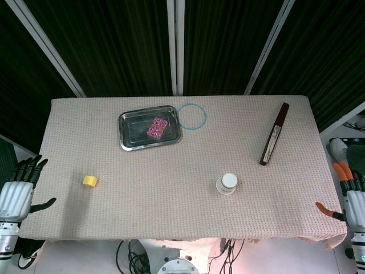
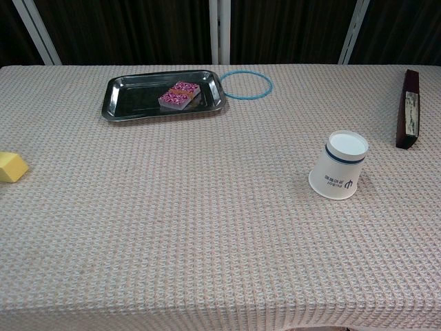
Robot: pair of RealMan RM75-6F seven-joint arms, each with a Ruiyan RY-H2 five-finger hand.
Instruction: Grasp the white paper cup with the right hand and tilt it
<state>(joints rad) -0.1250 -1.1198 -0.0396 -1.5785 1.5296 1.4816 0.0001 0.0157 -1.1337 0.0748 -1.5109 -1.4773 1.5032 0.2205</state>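
The white paper cup (image 1: 227, 184) (image 2: 338, 165) stands upside down on the tablecloth, right of centre near the front, with a dark band and a blue logo on its side. My right hand (image 1: 349, 197) hangs off the table's right front corner, fingers spread with orange tips, well away from the cup and holding nothing. My left hand (image 1: 20, 185) sits off the left front corner, fingers apart and empty. Neither hand shows in the chest view.
A steel tray (image 1: 132, 134) (image 2: 131, 96) at the back holds a pink patterned block (image 1: 157, 127) (image 2: 179, 95). A blue ring (image 1: 192, 117) (image 2: 247, 85) lies beside it. A long dark box (image 1: 274, 134) (image 2: 411, 109) lies at the right. A yellow cube (image 1: 89, 181) (image 2: 12, 167) sits at the left.
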